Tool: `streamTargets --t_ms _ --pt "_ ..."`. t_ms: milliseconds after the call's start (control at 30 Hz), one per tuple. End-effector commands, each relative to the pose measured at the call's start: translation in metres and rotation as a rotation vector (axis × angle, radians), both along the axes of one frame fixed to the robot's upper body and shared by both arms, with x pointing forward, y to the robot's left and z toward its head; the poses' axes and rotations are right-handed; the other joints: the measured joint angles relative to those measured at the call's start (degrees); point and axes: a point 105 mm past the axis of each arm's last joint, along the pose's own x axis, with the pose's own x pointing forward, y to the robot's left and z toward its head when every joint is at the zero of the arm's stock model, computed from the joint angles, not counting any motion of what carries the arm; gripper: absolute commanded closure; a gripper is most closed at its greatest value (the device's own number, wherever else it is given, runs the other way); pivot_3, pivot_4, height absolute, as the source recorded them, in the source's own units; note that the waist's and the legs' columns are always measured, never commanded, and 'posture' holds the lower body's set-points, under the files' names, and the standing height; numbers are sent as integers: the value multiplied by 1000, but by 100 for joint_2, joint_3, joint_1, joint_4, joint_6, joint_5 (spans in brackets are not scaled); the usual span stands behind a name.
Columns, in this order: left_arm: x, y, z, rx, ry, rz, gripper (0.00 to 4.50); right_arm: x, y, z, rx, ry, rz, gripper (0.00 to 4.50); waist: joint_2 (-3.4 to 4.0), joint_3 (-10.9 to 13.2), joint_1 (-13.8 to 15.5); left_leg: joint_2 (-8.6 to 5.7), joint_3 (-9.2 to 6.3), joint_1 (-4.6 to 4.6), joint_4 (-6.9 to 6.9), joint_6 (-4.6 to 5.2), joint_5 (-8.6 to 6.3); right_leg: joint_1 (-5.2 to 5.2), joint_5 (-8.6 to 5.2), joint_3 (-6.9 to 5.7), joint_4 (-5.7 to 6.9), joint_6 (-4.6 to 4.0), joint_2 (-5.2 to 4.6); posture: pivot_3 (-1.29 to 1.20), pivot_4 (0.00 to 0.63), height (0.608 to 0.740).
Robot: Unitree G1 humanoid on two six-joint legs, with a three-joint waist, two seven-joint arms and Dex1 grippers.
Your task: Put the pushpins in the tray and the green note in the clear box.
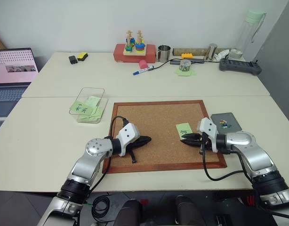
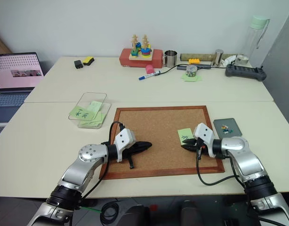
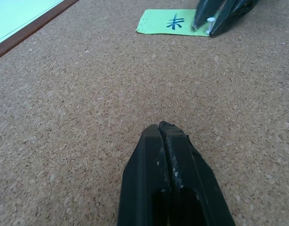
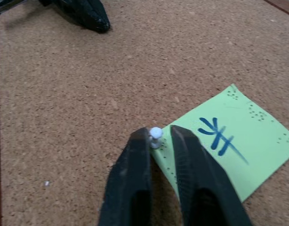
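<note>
The green note lies flat on the corkboard, near its right side, with a dark mark at its middle. A pale-headed pushpin stands at the note's near corner. My right gripper is closing around this pin's head, fingertips just above the note's edge. My left gripper is shut and empty, held above the bare cork left of centre. The dark grey tray sits just right of the corkboard with small coloured pushpins in it. The clear box stands left of the board, holding green slips.
A laptop sits at the far left. Along the back of the table stand a red stacking toy, a metal cup, a marker, a tall bottle and a dark controller.
</note>
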Motion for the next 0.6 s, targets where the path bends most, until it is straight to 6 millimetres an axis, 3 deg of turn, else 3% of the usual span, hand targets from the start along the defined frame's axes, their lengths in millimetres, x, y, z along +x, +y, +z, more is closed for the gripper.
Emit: streamTargets --t_ms 33,333,600 --pt "-4 5 -7 28 22 11 4500 1 2 15 29 -33 14 4459 0 0 0 0 0 1 0 0 0 0 0 1 0 0 0 0 150 740" --pt "-2 6 -2 5 34 19 4500 -1 7 47 76 -92 44 4459 0 0 -2 0 -5 0 -2 0 0 -2 0 -1 1 0 0 0 150 740" --pt "0 9 38 -103 45 33 4500 -5 11 70 43 -192 95 4459 -5 4 9 0 -15 -6 -1 0 0 -3 0 -7 -1 0 0 0 150 740"
